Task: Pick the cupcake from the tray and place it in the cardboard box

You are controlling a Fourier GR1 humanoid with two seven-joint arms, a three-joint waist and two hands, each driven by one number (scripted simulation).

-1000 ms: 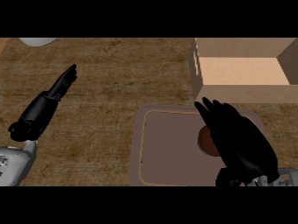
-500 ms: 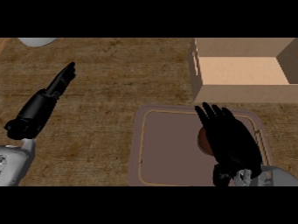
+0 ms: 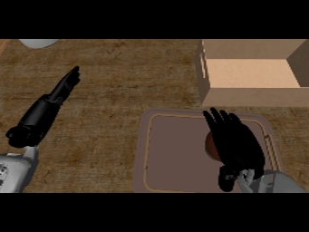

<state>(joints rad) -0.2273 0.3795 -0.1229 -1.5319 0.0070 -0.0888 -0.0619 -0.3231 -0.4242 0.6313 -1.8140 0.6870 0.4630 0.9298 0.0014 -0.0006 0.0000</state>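
A brown tray (image 3: 173,154) lies on the counter at the lower middle. My right hand (image 3: 235,144) hovers over the tray's right half with fingers straight, palm down, and hides most of the cupcake (image 3: 210,146); only a reddish-brown sliver shows at the hand's left edge. I cannot tell whether the hand touches it. The open cardboard box (image 3: 253,95) stands just beyond the tray at the upper right, nothing visible inside. My left hand (image 3: 61,90) rests at the left over the counter, fingers straight and pointing away.
A pale round object (image 3: 39,43) peeks in at the top left edge. The wooden counter (image 3: 117,77) stretches between my left hand and the box. A lighter strip runs along the far left edge.
My right hand looks narrower or slightly turned over the tray, still above the cupcake and covering about as much of it. The left hand has stayed still.
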